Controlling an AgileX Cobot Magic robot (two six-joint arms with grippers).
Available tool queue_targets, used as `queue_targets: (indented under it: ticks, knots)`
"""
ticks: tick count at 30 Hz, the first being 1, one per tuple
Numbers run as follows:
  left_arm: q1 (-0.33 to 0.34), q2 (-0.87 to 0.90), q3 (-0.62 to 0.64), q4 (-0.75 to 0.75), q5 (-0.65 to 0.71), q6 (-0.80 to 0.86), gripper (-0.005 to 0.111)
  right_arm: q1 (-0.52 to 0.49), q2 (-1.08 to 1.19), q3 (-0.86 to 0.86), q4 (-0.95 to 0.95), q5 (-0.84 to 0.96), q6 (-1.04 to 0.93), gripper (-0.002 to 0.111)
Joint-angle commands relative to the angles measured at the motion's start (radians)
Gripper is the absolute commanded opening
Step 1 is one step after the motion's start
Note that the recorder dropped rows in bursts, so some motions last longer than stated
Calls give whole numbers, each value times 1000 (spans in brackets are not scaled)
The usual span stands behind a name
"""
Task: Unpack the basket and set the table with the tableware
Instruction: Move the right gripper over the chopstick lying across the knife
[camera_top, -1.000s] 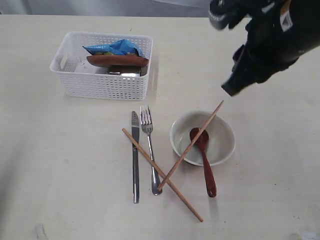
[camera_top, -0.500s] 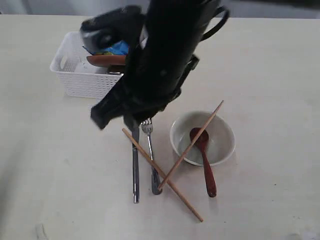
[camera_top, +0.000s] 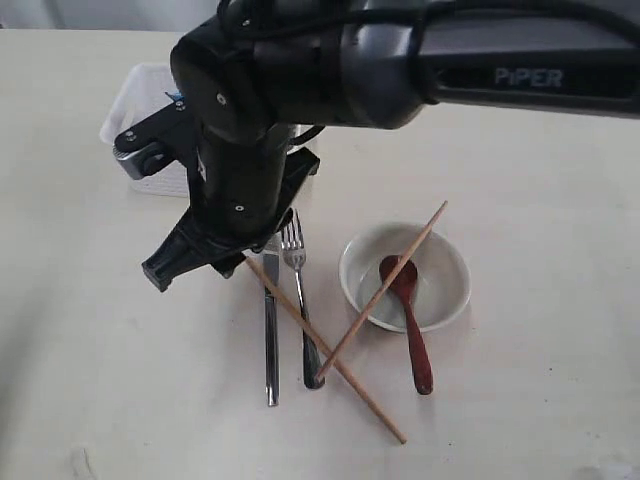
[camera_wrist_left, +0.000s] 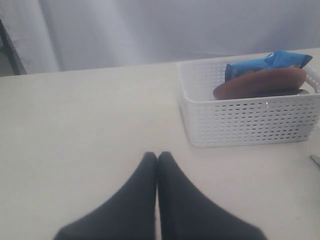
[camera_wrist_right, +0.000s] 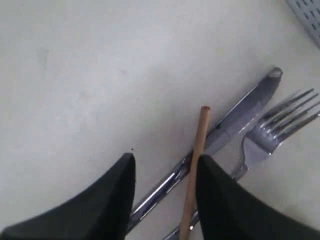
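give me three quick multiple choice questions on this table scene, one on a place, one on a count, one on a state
1. Where does the scoop end of the spoon lie?
A) inside the bowl
B) on a napkin
C) in a glass
2. How many chopsticks are in view?
A) one
B) two
C) four
3. How does the left gripper stand?
A) wide open
B) half open
C) shut

Answers: 1 A, the scoop sits in the bowl with the handle out over the rim; 2 B, two sticks lie crossed; 3 C, its fingers meet with nothing between them.

Right claw (camera_wrist_right: 166, 157) parted, apparently hovering low.
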Motion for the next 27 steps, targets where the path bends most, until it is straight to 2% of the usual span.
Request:
queue_targets:
  ticks: [1, 6, 27]
  knots:
    - [-6, -3, 2, -5, -10, 0, 0, 2, 56, -39, -55, 5, 4, 38]
    - [-6, -3, 2, -5, -10, 0, 0, 2, 98, -63, -113, 31, 9, 38]
    - [-6, -3, 2, -5, -10, 0, 0, 2, 168, -63, -113, -26, 24, 38]
